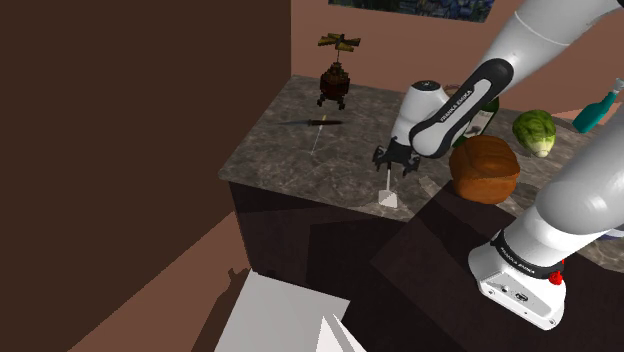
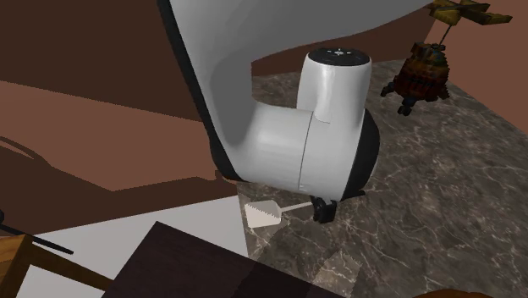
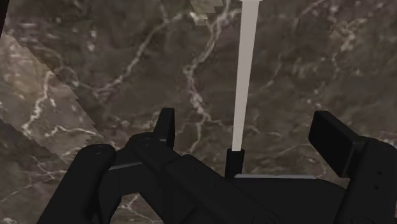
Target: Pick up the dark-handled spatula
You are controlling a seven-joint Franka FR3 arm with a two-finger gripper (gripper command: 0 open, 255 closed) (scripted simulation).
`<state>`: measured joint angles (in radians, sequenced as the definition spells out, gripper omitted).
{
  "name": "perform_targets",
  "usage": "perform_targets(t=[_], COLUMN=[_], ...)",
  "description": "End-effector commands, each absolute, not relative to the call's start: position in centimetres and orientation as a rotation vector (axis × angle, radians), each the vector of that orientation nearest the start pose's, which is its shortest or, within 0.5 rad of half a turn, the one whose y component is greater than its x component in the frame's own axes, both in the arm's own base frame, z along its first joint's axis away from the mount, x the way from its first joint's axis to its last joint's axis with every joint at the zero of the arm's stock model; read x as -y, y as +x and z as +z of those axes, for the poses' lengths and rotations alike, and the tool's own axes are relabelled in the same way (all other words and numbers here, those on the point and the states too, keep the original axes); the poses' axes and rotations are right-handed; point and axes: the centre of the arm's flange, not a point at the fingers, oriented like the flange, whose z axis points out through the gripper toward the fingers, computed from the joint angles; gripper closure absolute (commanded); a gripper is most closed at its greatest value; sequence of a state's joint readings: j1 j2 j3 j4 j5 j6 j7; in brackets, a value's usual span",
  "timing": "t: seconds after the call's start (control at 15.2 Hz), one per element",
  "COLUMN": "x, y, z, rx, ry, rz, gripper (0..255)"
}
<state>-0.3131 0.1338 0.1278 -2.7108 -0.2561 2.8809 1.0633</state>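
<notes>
**Open gripper straddles the spatula's handle on the marble counter**

In the shoulder view the gripper (image 1: 394, 164) hangs low over the marble counter (image 1: 290, 160), near its front edge. The spatula (image 1: 388, 196) lies flat on the stone. Its white blade sits at 6 o'clock of the gripper, close to the counter's edge. Its thin pale shaft runs toward 12 o'clock and passes under the fingers.

In the wrist view the gripper (image 3: 248, 124) has its jaws wide apart, with one finger (image 3: 165, 124) on each side of the spatula (image 3: 244, 76). The short dark handle starts just below the hand, and the pale shaft runs away from it between the fingers. Neither finger touches it, and marble shows on both sides of the shaft.

In the second exterior view the white blade of the spatula (image 2: 265, 214) lies at 9 o'clock of the black gripper (image 2: 323, 209), by the counter's edge. The shaft joins the two.

The other things on the counter stand well apart from the spatula. In the shoulder view:
- A brown toy with a propeller (image 1: 333, 85) stands at 11 o'clock of the gripper.
- A slim dark utensil (image 1: 312, 122) lies at 10 o'clock.
- A round brown loaf (image 1: 484, 168) sits at 3 o'clock.
- A green cabbage (image 1: 535, 130) is at 2 o'clock of the loaf.
- A teal bottle (image 1: 597, 110) lies further out the same way.
- A white box (image 1: 285, 315) sits below the counter, at 7 o'clock of the gripper.
</notes>
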Motion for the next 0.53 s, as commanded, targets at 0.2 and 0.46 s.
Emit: perform_targets(t=[0.2,0.46], x=[5.81,5.8], y=[40.26,40.26], z=[17.92,17.91], rx=[-1.526,-1.526], ry=[-2.781,-2.781], rz=[-0.093,-0.093], gripper=[255,255])
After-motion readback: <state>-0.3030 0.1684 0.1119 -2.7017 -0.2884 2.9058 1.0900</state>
